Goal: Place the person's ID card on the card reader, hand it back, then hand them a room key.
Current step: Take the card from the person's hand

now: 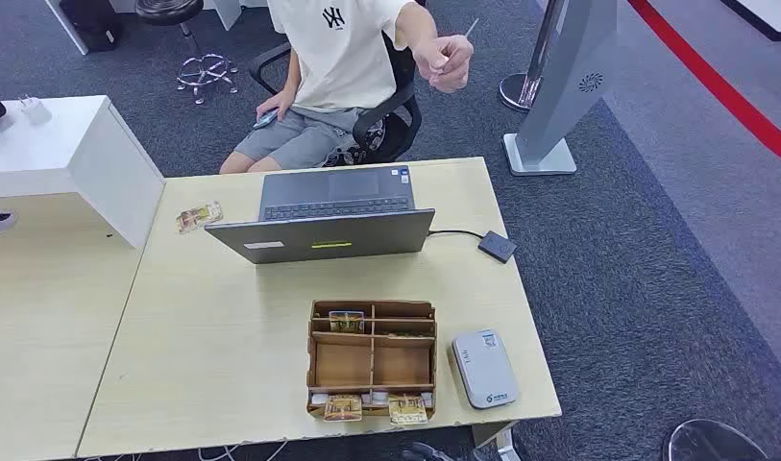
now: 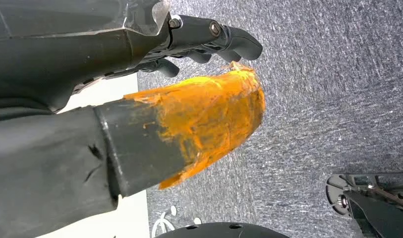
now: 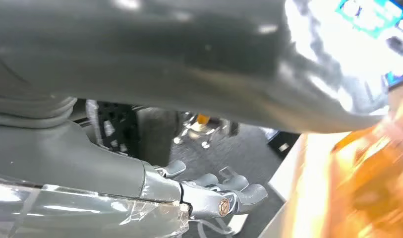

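Across the table a seated person raises a hand [image 1: 444, 60] that pinches a thin pale ID card [image 1: 471, 27], seen edge-on. The white card reader [image 1: 483, 368] lies flat at the table's near right corner. Beside it stands a wooden divided box [image 1: 372, 357] with room key cards [image 1: 346, 321] in a far compartment and more in its near slots [image 1: 407, 410]. My left hand [image 2: 214, 42] hangs above the grey carpet, fingers loosely bent, holding nothing. My right hand [image 3: 214, 196] is low beside the table edge, fingers apart and empty.
An open grey laptop [image 1: 333, 216] sits mid-table, a cable running to a small black box [image 1: 498, 246]. Two loose cards lie at the far left. A white desk [image 1: 69, 154] adjoins on the left. A grey floor stand [image 1: 559, 86] rises at the right rear.
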### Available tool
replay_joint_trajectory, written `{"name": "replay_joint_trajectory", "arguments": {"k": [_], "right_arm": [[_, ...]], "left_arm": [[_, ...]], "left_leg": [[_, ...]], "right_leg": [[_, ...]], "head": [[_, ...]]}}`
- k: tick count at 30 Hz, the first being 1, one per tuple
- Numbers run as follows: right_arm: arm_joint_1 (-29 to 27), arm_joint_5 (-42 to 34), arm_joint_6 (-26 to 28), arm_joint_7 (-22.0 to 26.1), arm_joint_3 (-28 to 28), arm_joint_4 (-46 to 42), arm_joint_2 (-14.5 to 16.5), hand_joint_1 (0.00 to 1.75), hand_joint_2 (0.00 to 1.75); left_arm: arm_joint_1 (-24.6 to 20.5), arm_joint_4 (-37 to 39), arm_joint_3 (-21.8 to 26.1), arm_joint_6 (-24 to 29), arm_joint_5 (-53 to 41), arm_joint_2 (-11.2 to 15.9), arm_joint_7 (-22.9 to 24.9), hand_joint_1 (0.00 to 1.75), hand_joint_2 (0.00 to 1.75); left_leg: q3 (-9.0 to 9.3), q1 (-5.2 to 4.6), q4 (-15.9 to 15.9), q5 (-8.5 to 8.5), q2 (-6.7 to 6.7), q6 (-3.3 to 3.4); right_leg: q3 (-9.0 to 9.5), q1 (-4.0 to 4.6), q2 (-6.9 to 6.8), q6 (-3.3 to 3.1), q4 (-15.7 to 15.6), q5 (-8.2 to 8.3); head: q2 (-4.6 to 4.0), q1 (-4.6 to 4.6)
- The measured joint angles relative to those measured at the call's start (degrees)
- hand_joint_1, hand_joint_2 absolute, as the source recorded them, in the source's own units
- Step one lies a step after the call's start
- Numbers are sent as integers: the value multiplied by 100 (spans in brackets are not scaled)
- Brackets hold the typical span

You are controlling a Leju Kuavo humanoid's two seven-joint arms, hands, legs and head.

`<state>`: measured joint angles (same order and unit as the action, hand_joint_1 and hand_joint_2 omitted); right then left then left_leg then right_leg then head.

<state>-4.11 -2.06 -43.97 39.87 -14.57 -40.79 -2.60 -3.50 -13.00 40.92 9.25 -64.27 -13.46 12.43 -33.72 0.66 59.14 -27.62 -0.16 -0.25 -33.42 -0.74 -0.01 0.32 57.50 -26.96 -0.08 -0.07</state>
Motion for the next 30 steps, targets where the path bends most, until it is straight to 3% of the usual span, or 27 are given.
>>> {"name": "replay_joint_trajectory", "arguments": {"k": [13,24,28,30], "right_arm": [[-410,-338,-218,0,-370,-1536,-137,0,0],[-255,-496,190,0,-731,-2823,-155,0,0],[-118,-546,336,-4,-807,-3460,-155,0,175],[-62,-512,435,-15,-828,-3781,-155,0,175]], "left_arm": [[-3,0,50,-15,-94,36,28,0,0],[-3,0,77,-12,-197,46,41,0,0],[-3,0,93,-8,-216,44,65,0,0],[-3,0,94,-7,-240,43,73,0,0]], "left_leg": [[1,0,0,0,0,0],[2,0,0,2,1,-1],[2,0,0,2,1,-2],[2,0,0,2,1,-2]], "right_leg": [[0,0,1,0,0,0],[1,0,2,0,0,1],[2,0,2,0,0,1],[2,0,1,0,0,1]], "head": [[1,0],[1,1],[1,1],[1,0]]}}
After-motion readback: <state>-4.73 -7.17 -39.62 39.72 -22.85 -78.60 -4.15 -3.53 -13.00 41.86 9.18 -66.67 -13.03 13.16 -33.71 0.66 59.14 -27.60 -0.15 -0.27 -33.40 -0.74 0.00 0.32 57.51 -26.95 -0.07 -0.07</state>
